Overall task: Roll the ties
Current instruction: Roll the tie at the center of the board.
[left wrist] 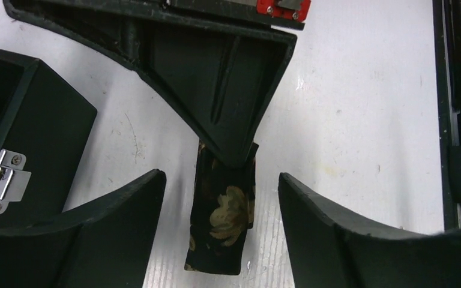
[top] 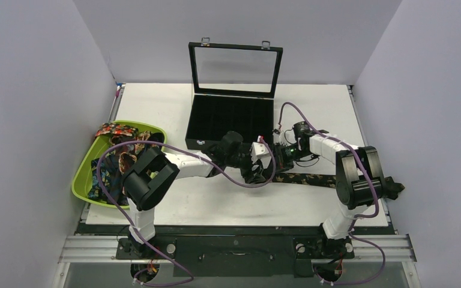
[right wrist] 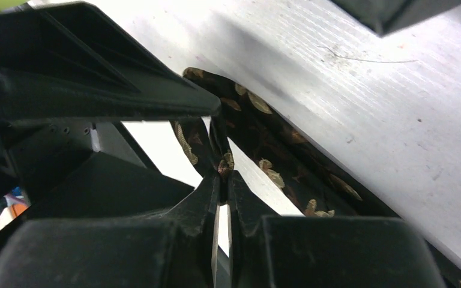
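Tie [top: 303, 178] lies flat on table [top: 156, 102], front of box [top: 201, 143], running rightward. R gripper [right wrist: 222, 180] clamped on its end, raised off surface. L gripper [left wrist: 221, 180] jaws apart, straddling same end. Est.: first turn barely begun, no roll formed. More ties [top: 117, 159] wait in tray [top: 78, 183].

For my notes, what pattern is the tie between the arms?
Tie: dark with tan flowers; left wrist view.

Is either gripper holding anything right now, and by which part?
The right gripper is shut on the floral tie, pinching the fabric near its end. The left gripper stands open around it, holding nothing.
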Controlling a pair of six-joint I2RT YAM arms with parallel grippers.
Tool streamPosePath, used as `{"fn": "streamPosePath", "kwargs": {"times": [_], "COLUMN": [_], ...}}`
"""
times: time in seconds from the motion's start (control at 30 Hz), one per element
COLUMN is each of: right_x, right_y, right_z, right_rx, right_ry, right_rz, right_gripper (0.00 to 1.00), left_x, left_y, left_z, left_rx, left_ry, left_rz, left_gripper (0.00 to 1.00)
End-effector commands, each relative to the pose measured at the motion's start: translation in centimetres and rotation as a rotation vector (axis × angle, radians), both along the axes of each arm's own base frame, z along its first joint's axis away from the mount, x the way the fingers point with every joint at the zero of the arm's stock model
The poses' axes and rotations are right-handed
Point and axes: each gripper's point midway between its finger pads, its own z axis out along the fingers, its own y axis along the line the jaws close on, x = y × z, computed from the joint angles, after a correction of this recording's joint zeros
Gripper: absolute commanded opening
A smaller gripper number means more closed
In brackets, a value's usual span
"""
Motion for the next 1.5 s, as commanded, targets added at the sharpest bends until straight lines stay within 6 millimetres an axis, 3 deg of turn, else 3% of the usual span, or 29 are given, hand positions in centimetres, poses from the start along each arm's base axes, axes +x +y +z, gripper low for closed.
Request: {"fn": "streamPosePath", "kwargs": {"times": [0.0, 0.1, 0.3, 0.47, 0.67, 0.87, 1.07, 1.23, 1.47], "right_x": [0.8, 0.7, 1.0, 1.0, 0.2, -0.4, -0.2, -0.5, -0.4], "right_y": [-0.9, -1.0, -1.1, -2.0, -3.0, -3.0, -3.8, -4.7, -5.0], "right_z": [-0.2, -0.5, -0.6, -0.9, -1.8, -3.5, -4.9, -5.9, -6.5], "right_rx": [-0.026, -0.029, -0.027, -0.048, -0.099, -0.15, -0.231, -0.3, -0.33], "right_ry": [-0.061, -0.059, -0.059, -0.039, -0.027, 0.004, 0.003, 0.002, 0.011], "right_rz": [0.025, 0.031, 0.029, 0.009, 0.029, 0.049, 0.05, 0.056, 0.056], "right_gripper": [0.0, 0.0, 0.0, 0.0, 0.0, 0.0, 0.0, 0.0, 0.0], "left_x": [0.6, 0.8, 1.3, 1.2, -0.5, -1.4, -1.5, -1.9, -1.4], "left_y": [0.5, 0.8, -0.2, 0.5, 2.8, 3.2, 3.0, 3.0, 2.9], "left_z": [1.3, 0.1, -2.3, -4.6, -5.7, -5.9, -5.4, -3.9, -2.8], "left_rx": [-0.021, 0.011, 0.072, 0.168, 0.235, 0.234, 0.215, 0.146, 0.084], "left_ry": [-0.026, -0.031, -0.021, 0.002, 0.012, 0.036, 0.036, 0.01, -0.025], "left_rz": [0.022, 0.033, 0.033, 0.029, 0.008, -0.007, -0.009, -0.026, -0.031], "left_gripper": [0.72, 0.88, 0.87, 0.6, 0.37, 0.2, 0.23, 0.44, 0.47]}}
